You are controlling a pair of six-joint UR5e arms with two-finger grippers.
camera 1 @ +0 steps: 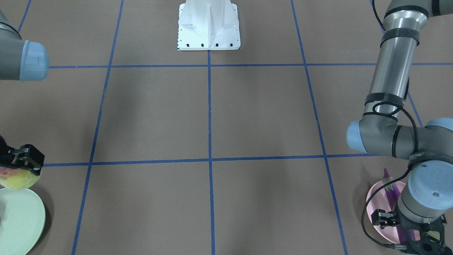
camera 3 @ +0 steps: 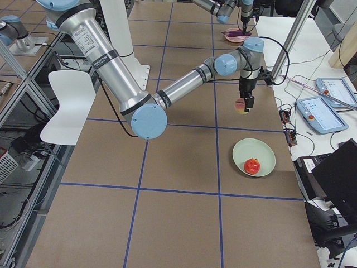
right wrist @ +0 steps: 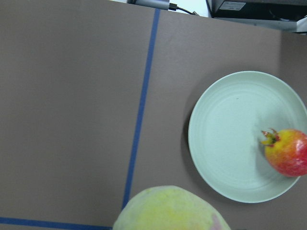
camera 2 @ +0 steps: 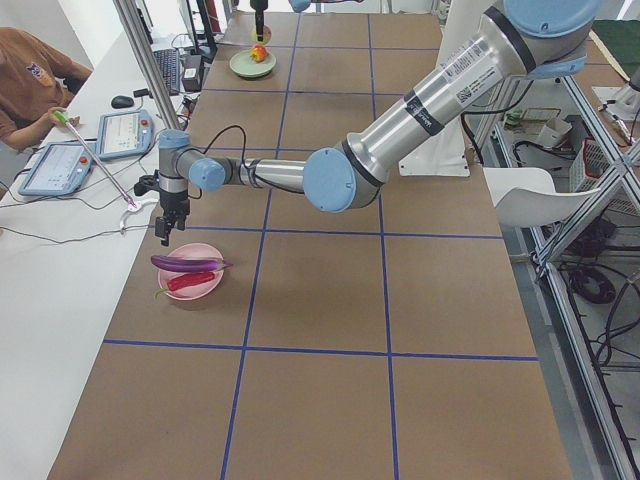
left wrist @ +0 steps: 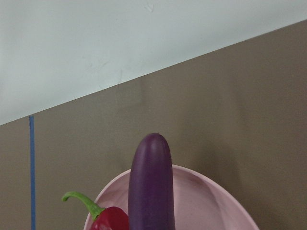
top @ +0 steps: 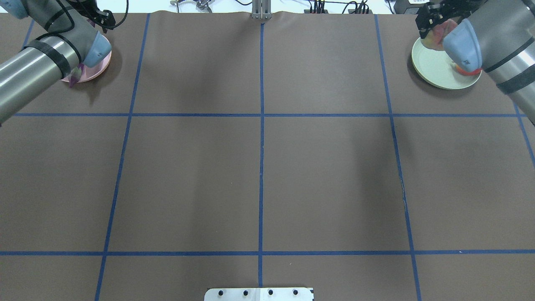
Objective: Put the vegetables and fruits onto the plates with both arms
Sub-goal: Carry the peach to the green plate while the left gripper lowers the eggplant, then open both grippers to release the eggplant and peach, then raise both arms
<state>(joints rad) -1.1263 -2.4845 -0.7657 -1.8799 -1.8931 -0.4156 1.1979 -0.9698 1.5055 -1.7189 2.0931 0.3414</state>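
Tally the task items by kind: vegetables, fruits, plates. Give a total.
Vegetables: 2 (eggplant, chili pepper)
Fruits: 2 (peach, pomegranate)
Plates: 2 (pink plate, green plate)
Total: 6

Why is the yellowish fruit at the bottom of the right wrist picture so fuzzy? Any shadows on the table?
Right wrist view: the peach looks soft, probably too close to the lens, while the green plate and pomegranate are crisp. Overhead view: only faint, blurry-edged shadows on the brown table, plus a darker one beside the pink plate.
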